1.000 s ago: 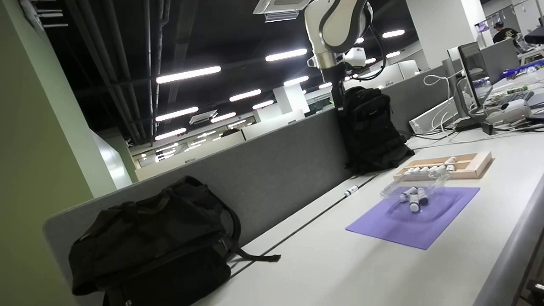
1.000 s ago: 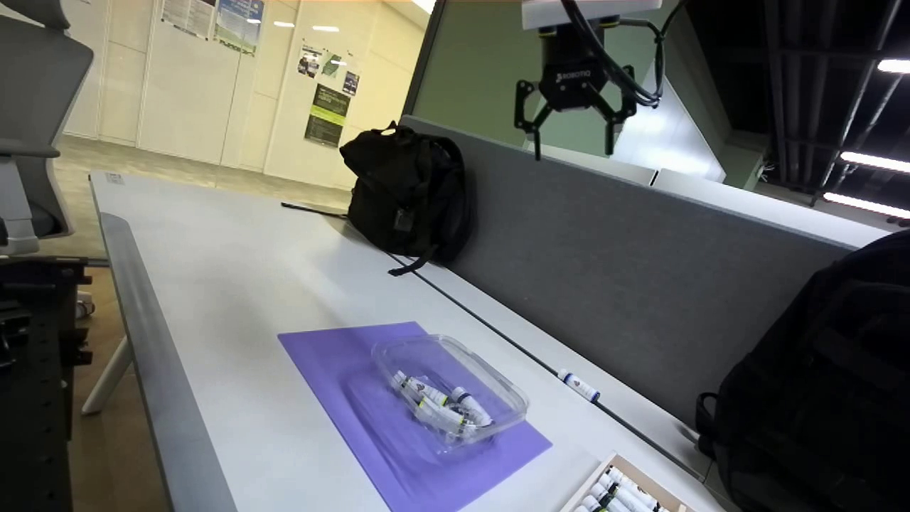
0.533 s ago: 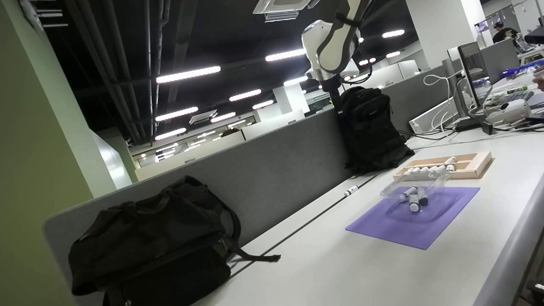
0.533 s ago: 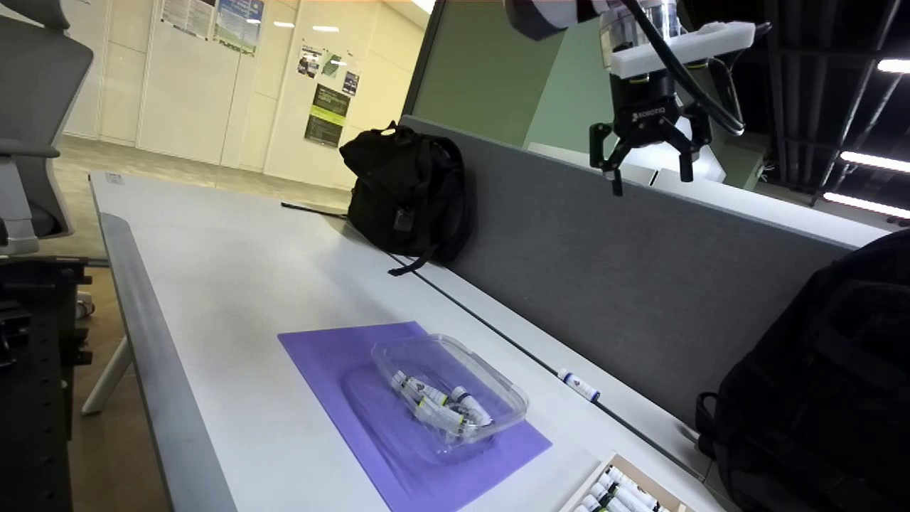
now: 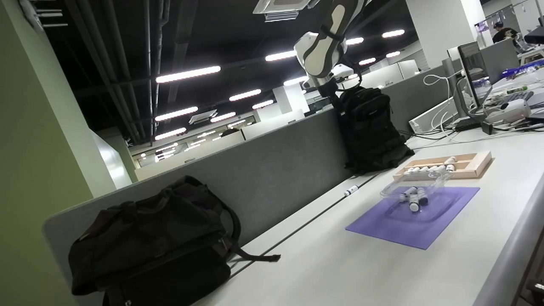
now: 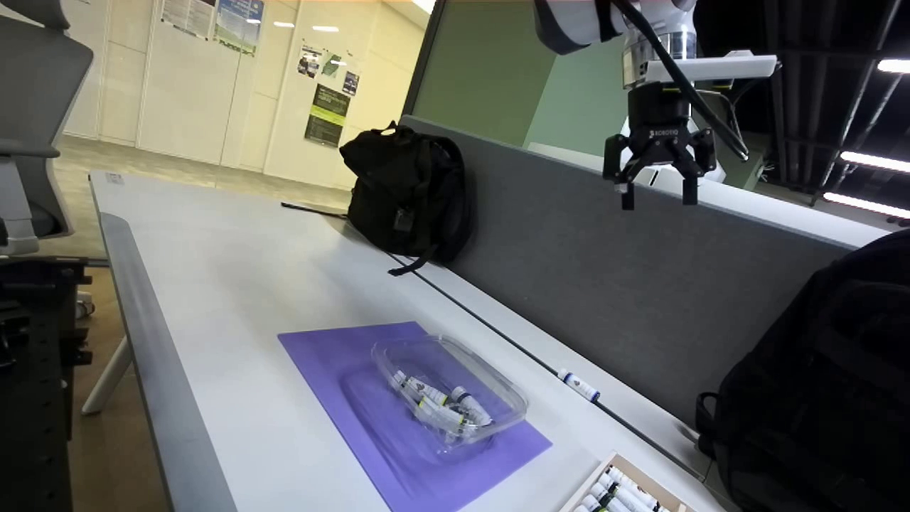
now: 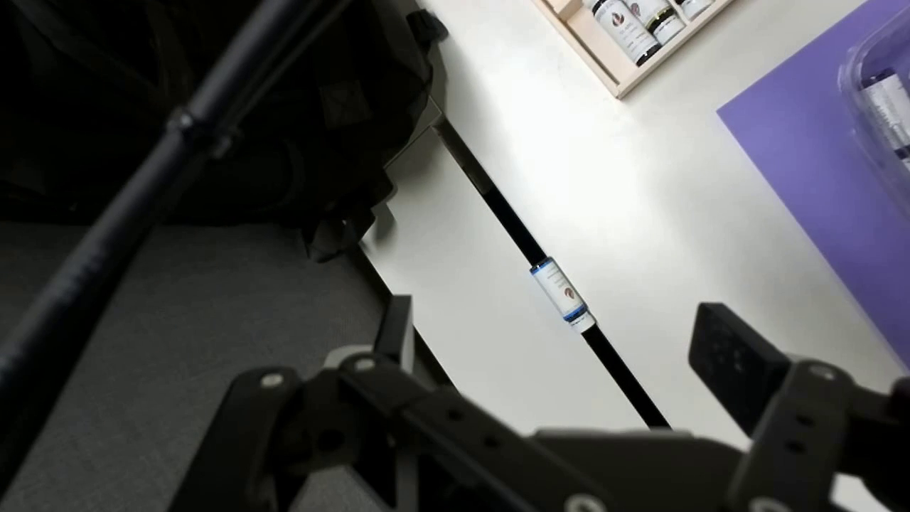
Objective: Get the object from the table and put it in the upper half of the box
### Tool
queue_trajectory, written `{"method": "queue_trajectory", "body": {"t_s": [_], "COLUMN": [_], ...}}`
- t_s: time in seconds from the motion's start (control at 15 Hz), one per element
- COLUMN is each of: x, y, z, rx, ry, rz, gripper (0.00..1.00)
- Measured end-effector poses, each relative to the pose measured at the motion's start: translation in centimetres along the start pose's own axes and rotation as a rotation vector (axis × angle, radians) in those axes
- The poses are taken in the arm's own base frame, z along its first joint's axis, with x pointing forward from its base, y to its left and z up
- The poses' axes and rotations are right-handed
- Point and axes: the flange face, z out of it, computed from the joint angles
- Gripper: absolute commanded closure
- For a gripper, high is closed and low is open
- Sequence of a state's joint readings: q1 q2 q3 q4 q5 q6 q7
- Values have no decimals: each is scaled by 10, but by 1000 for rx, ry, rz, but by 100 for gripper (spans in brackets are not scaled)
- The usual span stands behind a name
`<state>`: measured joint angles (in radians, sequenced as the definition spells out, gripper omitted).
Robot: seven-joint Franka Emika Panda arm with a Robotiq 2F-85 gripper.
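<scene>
A small white vial with blue bands lies on the table point(image 5: 323, 259), over the dark slot near the grey divider. The vial shows in both exterior views point(image 5: 351, 191) point(image 6: 579, 385) and in the wrist view point(image 7: 558, 288). The shallow pale wood box point(image 5: 479, 165) holds several white vials. The box is cut off at the bottom of an exterior view point(image 6: 618, 464) and at the top of the wrist view point(image 7: 593, 57). My gripper point(image 6: 659, 198) is open and empty, high above the table near the divider's top. In the wrist view, the vial appears between and beyond the gripper's fingers point(image 7: 554, 338).
A purple mat point(image 5: 382, 225) bears a clear plastic tray point(image 6: 498, 377) with several vials. The grey divider point(image 6: 569, 249) runs along the table's back. A black backpack point(image 5: 374, 131) stands close to the gripper. Another backpack point(image 6: 405, 192) leans farther along.
In an exterior view the gripper has moved right and down. Its fingers stay apart. The arm has bent lower beside the divider. The vial and box have not moved.
</scene>
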<state>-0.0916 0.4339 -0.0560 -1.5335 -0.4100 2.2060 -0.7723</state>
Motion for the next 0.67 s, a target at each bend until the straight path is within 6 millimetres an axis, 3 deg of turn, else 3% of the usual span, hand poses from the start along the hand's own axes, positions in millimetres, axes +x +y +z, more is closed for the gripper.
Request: {"method": "queue_trajectory", "body": {"t_s": [0.47, 0.67], "x": [0, 3], "y": [0, -2], "z": [0, 15], "rx": [1, 19], "ry": [-1, 10], "rz": [-4, -104], "gripper": [0, 0]}}
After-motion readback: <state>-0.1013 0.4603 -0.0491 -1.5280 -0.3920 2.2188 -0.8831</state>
